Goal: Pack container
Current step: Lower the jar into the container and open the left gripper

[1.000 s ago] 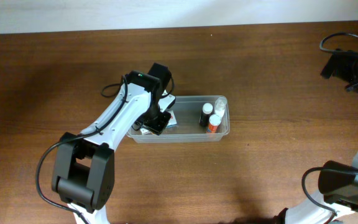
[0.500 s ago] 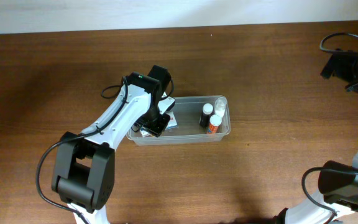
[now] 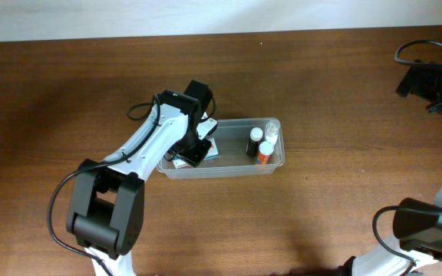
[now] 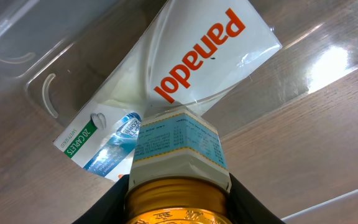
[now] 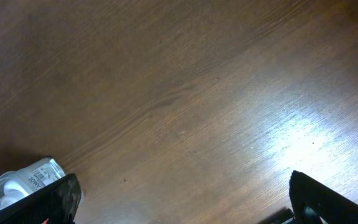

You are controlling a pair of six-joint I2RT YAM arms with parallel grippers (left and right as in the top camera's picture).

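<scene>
The container (image 3: 229, 172) is a clear shallow tub in the middle of the table; its see-through wall (image 4: 36, 43) fills the left wrist view. My left gripper (image 3: 193, 150) hangs over its left end, shut on a small jar with a gold lid and a pale blue label (image 4: 176, 140). The black fingers (image 4: 120, 202) press both sides of the lid. Below the jar a white Panadol box (image 4: 210, 50) lies flat on the tub floor. My right gripper (image 5: 185, 205) stands open over bare wood at the table's far right (image 3: 417, 79), holding nothing.
Three small bottles stand at the tub's right end: a black one (image 3: 255, 141), a red one (image 3: 264, 152) and a clear one (image 3: 272, 129). A white labelled object (image 5: 17, 183) shows at the lower left of the right wrist view. Cables (image 3: 405, 52) trail by the right arm.
</scene>
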